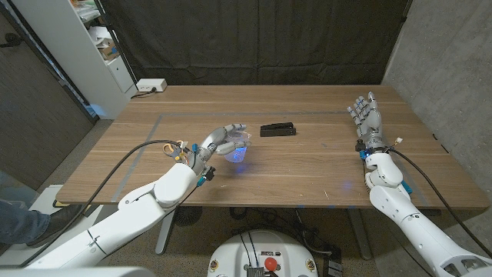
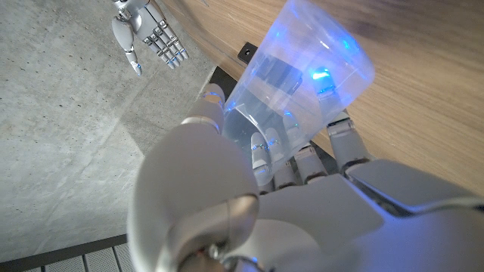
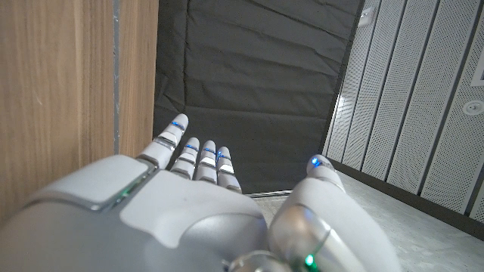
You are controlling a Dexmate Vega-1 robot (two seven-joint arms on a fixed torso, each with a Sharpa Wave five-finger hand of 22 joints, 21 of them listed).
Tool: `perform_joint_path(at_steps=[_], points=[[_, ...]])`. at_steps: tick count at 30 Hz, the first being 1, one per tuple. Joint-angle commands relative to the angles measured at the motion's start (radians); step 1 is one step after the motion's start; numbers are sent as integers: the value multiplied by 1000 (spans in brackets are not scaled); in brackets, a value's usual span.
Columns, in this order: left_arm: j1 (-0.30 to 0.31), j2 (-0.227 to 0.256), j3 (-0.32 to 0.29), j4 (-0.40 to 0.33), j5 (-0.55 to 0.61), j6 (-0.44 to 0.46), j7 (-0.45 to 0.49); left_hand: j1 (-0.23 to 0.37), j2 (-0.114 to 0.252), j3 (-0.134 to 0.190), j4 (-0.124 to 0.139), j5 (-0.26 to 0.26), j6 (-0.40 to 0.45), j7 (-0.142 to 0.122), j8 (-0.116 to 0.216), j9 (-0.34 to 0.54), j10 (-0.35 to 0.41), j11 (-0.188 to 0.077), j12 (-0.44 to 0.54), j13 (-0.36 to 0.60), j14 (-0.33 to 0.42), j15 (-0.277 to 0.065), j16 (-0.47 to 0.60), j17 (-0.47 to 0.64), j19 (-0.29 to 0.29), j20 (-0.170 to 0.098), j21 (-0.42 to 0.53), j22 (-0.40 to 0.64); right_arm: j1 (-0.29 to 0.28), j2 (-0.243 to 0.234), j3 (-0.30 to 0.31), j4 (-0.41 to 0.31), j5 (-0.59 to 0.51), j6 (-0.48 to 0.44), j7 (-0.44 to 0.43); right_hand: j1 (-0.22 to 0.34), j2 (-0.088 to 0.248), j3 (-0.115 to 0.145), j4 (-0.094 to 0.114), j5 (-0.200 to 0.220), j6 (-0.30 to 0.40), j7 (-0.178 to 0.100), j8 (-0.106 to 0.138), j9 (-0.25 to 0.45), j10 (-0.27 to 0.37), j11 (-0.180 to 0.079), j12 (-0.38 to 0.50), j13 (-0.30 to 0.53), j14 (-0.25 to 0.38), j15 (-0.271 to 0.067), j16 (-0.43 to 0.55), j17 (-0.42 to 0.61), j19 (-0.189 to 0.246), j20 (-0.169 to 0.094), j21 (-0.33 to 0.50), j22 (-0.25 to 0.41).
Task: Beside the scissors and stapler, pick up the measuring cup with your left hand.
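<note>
My left hand (image 1: 217, 143) grips the clear measuring cup (image 1: 239, 148), which glows blue, at the table's middle left. Whether the cup touches the wood I cannot tell. In the left wrist view the fingers (image 2: 265, 151) wrap the cup (image 2: 302, 68) from one side and the thumb (image 2: 344, 140) from the other. The black stapler (image 1: 277, 129) lies just right of the cup, a corner of it (image 2: 246, 51) showing past the cup. The scissors (image 1: 171, 148), with yellow-orange handles, lie left of the hand, partly hidden by my wrist. My right hand (image 1: 367, 115) stands open at the table's right, empty.
A white box (image 1: 151, 85) sits at the far left corner of the wooden table (image 1: 307, 169). A white shelf (image 1: 84, 46) stands behind it on the left. A person's leg (image 1: 21, 219) shows at the lower left. My right hand (image 3: 204, 204) holds nothing beside the table edge (image 3: 60, 98).
</note>
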Motion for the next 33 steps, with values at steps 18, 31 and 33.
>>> perform_joint_path(at_steps=[18,31,33], points=[[-89,17,-29,31,23,-91,-81,0,9,-10,-1,-4,3,0,-4,7,2,-7,3,17,-4,-5,3,6,-3,2,-10,4,-14,-9,-6,-75,-46,-20,-72,8,8,-1,-1,10,5,-5,-2,5,9,5,1,2,8,2,4,3,8,7,10,3],[-132,22,-36,18,56,-93,-106,2,10,-11,-1,-4,7,-1,-4,7,8,-6,5,24,-1,-7,3,5,-3,2,-15,4,-1,-2,-15,-73,-58,-23,-81,9,10,-2,-1,10,6,-4,-1,5,8,3,1,3,11,2,4,4,9,7,10,3],[-136,22,-37,12,59,-85,-108,4,9,-11,-3,-4,9,-2,-3,7,9,-10,6,25,0,-8,4,5,-3,1,-15,4,7,2,-17,-64,-57,-23,-77,10,10,-2,-2,10,6,-5,-1,5,8,3,1,3,11,3,4,4,10,7,10,3]])
